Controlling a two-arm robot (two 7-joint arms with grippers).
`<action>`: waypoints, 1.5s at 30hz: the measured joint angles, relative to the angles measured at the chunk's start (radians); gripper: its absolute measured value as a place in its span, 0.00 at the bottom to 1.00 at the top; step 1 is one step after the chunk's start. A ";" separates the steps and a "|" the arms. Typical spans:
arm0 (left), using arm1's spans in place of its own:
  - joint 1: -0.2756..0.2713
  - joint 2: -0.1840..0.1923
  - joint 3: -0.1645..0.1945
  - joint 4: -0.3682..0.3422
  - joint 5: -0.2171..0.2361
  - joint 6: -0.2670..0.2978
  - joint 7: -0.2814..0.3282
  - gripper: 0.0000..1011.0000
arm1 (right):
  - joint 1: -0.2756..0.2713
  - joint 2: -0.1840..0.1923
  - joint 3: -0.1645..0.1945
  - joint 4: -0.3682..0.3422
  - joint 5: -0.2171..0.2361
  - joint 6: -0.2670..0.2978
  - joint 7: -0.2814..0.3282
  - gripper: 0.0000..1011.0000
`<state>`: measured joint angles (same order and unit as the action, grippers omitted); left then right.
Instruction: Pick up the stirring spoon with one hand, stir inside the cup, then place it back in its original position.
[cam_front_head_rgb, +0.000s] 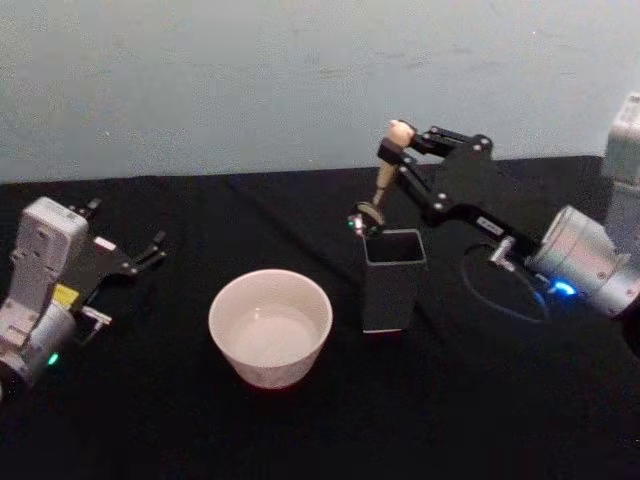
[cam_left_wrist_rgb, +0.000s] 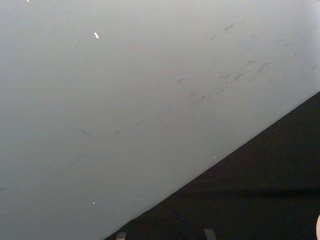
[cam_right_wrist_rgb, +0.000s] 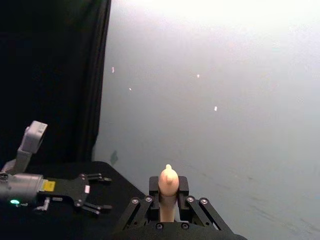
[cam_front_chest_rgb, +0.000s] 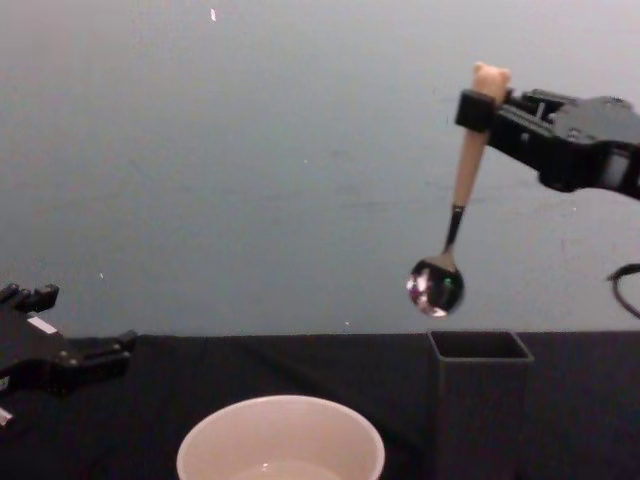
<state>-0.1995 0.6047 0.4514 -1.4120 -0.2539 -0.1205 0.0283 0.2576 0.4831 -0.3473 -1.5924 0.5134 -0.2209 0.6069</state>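
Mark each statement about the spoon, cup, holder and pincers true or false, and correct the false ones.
1. The right pincer grips the stirring spoon near its bear-head top. True.
2. The spoon's bowl is dipped in the cup. False: it hangs in the air just above the holder box.
3. The cup stands to the robot's left of the holder box. True.
4. The left pincer holds the cup. False: it sits open, holding nothing, apart from the cup on the robot's left.
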 joint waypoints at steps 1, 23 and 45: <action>0.000 0.000 0.000 0.000 0.000 0.000 0.000 0.99 | -0.003 0.004 0.004 -0.002 0.001 -0.001 0.000 0.21; 0.000 0.000 0.000 0.000 0.000 0.000 0.000 0.99 | 0.020 0.040 0.003 0.102 0.042 -0.033 0.089 0.21; 0.000 0.000 0.000 0.000 0.000 0.000 0.000 0.99 | 0.072 0.000 -0.067 0.249 0.013 0.020 0.088 0.21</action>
<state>-0.1995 0.6047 0.4514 -1.4120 -0.2539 -0.1205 0.0283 0.3300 0.4832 -0.4139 -1.3429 0.5265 -0.2012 0.6947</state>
